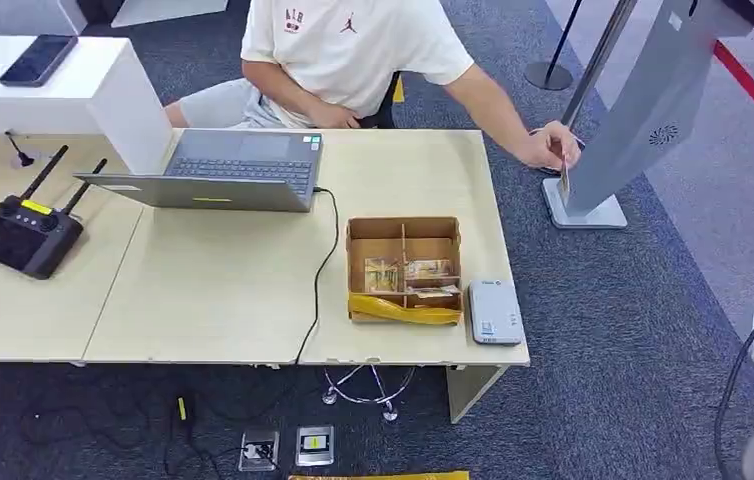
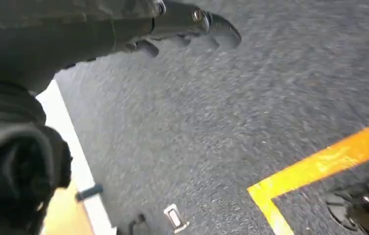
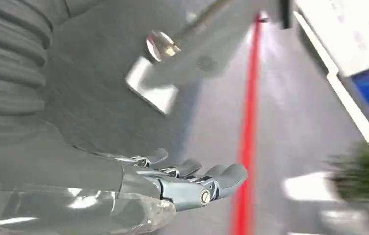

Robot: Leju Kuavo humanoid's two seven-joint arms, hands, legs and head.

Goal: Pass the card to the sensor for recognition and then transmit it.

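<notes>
While both arms hang off the surface (image 1: 233,300), a cardboard box (image 1: 403,232) with cards (image 1: 427,270) in its compartments sits near the surface's right front corner, the white sensor (image 1: 494,311) just beside it at the right edge. The left hand (image 2: 192,27) hangs over carpet, fingers extended, holding nothing. The right hand (image 3: 187,178) likewise hangs released, fingers apart.
</notes>
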